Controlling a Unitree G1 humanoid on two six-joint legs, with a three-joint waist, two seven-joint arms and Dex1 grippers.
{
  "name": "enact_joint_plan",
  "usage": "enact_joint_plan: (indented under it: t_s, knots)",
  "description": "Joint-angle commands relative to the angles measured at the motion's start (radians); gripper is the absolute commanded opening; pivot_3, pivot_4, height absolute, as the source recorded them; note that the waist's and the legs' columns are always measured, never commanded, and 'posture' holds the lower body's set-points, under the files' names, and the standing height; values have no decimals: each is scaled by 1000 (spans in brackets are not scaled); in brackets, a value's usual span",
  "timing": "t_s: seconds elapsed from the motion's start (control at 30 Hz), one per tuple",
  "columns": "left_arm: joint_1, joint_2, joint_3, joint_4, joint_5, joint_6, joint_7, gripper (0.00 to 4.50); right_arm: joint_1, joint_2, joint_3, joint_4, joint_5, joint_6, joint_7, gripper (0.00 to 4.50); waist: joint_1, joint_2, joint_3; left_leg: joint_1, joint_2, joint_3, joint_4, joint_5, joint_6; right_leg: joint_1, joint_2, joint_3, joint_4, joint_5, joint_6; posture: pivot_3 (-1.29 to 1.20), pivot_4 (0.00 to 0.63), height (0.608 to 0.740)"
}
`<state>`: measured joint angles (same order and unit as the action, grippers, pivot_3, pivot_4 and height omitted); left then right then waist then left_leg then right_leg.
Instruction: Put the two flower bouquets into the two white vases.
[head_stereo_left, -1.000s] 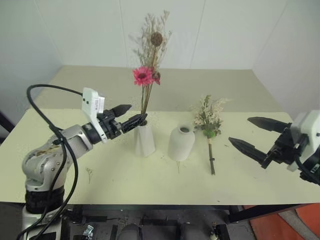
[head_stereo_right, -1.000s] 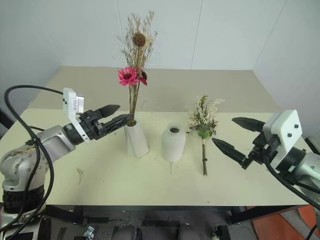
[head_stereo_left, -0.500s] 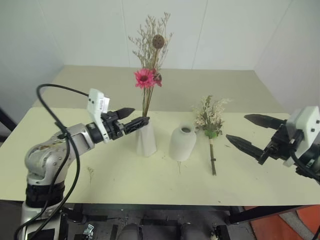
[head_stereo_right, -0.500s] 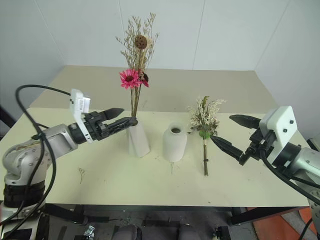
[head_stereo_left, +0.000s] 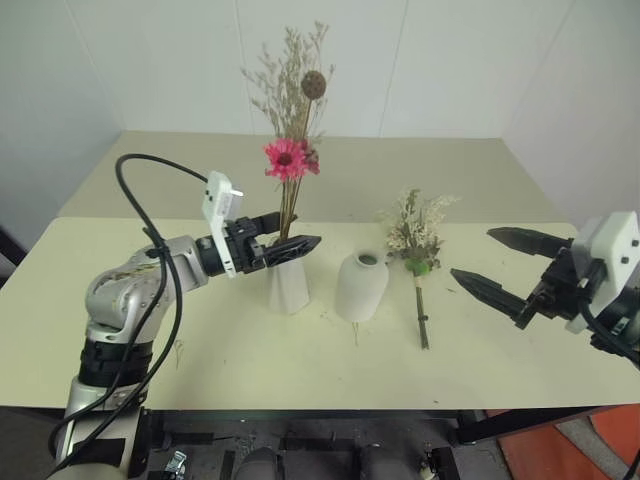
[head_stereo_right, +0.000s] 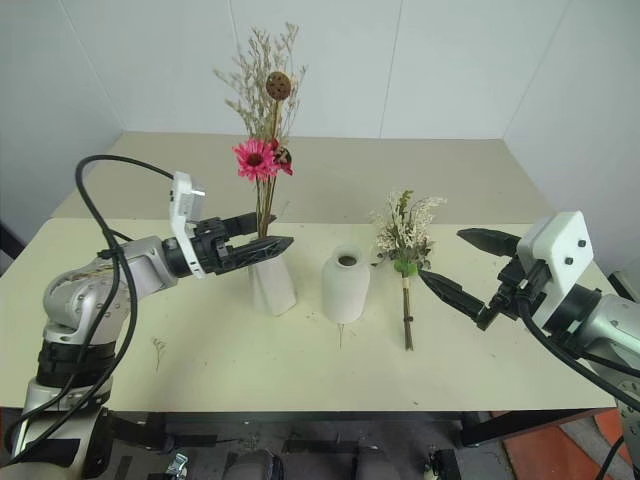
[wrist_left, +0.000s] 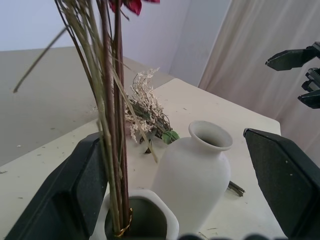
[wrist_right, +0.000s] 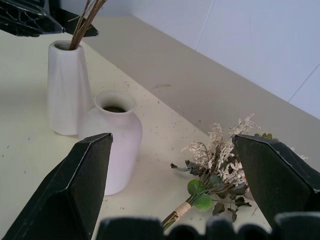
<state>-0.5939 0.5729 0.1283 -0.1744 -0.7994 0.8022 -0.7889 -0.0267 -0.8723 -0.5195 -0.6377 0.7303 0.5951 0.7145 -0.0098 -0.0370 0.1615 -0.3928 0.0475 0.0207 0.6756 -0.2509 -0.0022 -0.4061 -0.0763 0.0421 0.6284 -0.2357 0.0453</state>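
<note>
The tall faceted white vase (head_stereo_left: 288, 285) stands left of centre on the table, with the pink-daisy bouquet (head_stereo_left: 286, 158) upright in it. My left gripper (head_stereo_left: 285, 232) is open and level at the vase's mouth. Its fingers straddle the stems (wrist_left: 114, 125) without closing on them. The shorter round white vase (head_stereo_left: 360, 286) stands just to the right, its mouth (wrist_left: 210, 135) empty. The cream-white bouquet (head_stereo_left: 418, 235) lies flat on the table beyond it, stem toward me. My right gripper (head_stereo_left: 473, 254) hovers open to the right of that bouquet, holding nothing.
The pale green table (head_stereo_left: 230, 350) carries scattered flower crumbs around the vases. A second beige surface (head_stereo_left: 450, 165) lies behind it, against white walls. The table's front edge (head_stereo_left: 320, 405) runs below both arms.
My left gripper has swung right, so its fingers now reach around the stems above the tall vase's mouth. The right arm has kept still.
</note>
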Motion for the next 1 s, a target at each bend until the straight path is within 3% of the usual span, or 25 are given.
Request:
enact_joint_plan:
  t_s: [0.03,0.37,0.5,0.63,0.83,1.0]
  knots:
    - [24,29,79,-66,-50,-24,-30,4454,-2,-3,-25,-16,6,-14,-3,4500,-2,0,0,0,0,0,0,0,0,0,0,0,0,0,0,0,150,740]
    - [144,140,139,-153,-39,-22,-49,4454,-32,-31,-6,41,-7,-22,44,4500,-2,0,0,0,0,0,0,0,0,0,0,0,0,0,0,0,150,740]
    - [245,214,189,-214,-40,-85,-162,4454,-37,-40,-7,68,-15,-24,63,4500,-5,0,0,1,1,1,0,0,0,0,0,0,0,0,0,0,150,740]
    - [381,309,254,-261,-7,-237,-396,4454,-34,-40,-18,96,23,18,75,4500,-4,1,1,1,1,1,0,0,0,0,0,0,0,-1,-1,0,150,740]
    - [386,321,237,-287,11,-324,-417,4454,-32,-167,92,189,-73,169,45,4500,13,2,1,2,1,3,0,0,0,0,-1,0,0,-3,-6,0,150,740]
    - [372,321,235,-329,-42,-318,-418,4454,-230,-208,208,288,-33,466,-57,4500,4,3,2,1,2,4,0,0,0,-1,0,1,0,-1,-2,0,150,740]
